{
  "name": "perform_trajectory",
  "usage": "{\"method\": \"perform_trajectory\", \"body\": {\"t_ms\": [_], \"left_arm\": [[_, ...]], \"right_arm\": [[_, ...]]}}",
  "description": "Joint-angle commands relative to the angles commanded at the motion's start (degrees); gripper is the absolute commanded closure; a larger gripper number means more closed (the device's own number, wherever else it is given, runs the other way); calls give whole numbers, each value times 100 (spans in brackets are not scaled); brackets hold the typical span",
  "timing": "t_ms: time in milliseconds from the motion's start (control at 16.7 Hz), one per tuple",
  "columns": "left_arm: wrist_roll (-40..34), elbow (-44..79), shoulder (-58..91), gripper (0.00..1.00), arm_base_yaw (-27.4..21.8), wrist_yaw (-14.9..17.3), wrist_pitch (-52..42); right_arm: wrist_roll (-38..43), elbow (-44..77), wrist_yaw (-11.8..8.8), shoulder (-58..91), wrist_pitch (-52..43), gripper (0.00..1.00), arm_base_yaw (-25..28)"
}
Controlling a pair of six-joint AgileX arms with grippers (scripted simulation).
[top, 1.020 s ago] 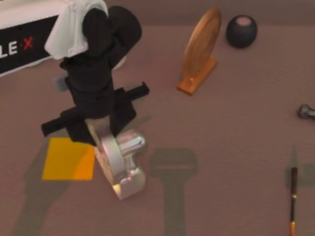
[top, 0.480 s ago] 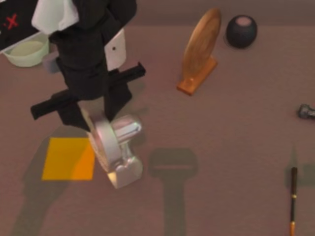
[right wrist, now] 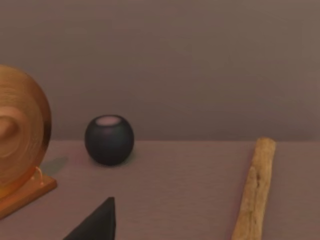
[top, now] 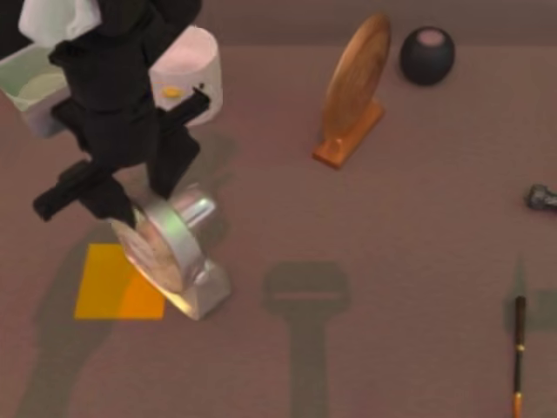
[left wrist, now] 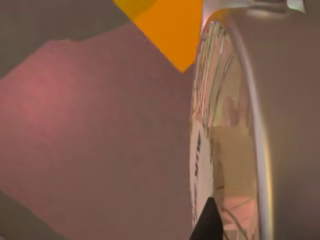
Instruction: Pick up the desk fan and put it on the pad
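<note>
Fingers of left gripper [top: 150, 212] clamp desk fan [top: 170, 252] beside pad [top: 109, 283].

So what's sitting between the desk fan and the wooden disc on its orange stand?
Nothing: top view shows bare table between the desk fan and the wooden disc.

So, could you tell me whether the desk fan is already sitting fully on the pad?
No, the desk fan only overlaps the pad's right edge.
</note>
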Motion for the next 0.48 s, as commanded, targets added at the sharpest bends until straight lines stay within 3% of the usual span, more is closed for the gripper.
{"method": "perform_trajectory", "body": {"t_ms": [300,480], "left_arm": [[-2207,-175,-267,100,692,-8,-109],[-3013,-289,-447,100,1024,-9,-117]], "right_arm": [[0,0,0,0,0,0,0],[0,0,0,0,0,0,0]]}}
